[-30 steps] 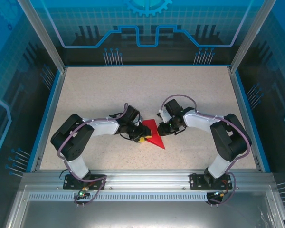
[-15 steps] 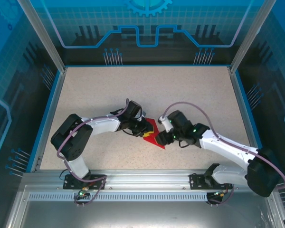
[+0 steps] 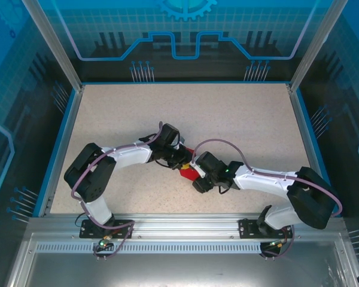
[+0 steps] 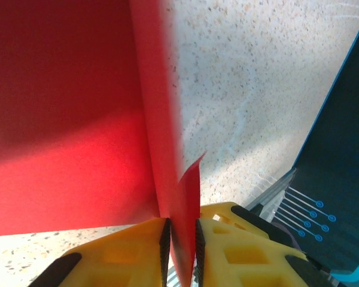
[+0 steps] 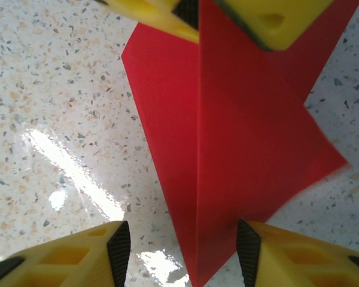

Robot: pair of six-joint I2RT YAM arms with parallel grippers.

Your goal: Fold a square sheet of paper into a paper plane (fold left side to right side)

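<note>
left gripper (image 4: 180, 239): narrow, jaws slightly apart around a raised flap of the square sheet of paper (image 4: 66, 113). right gripper (image 5: 183, 248): about half open, jaws either side of the paper's pointed end, not clamped on it. Paper is folded: bright red, pointed, with one straight crease down its length. It lies on the worktop (image 3: 239, 113) mid-way across, closer to the near edge, between both grippers.

L tool (image 3: 183, 165), R tool (image 3: 197, 177) at paper (image 3: 186, 174)
</note>
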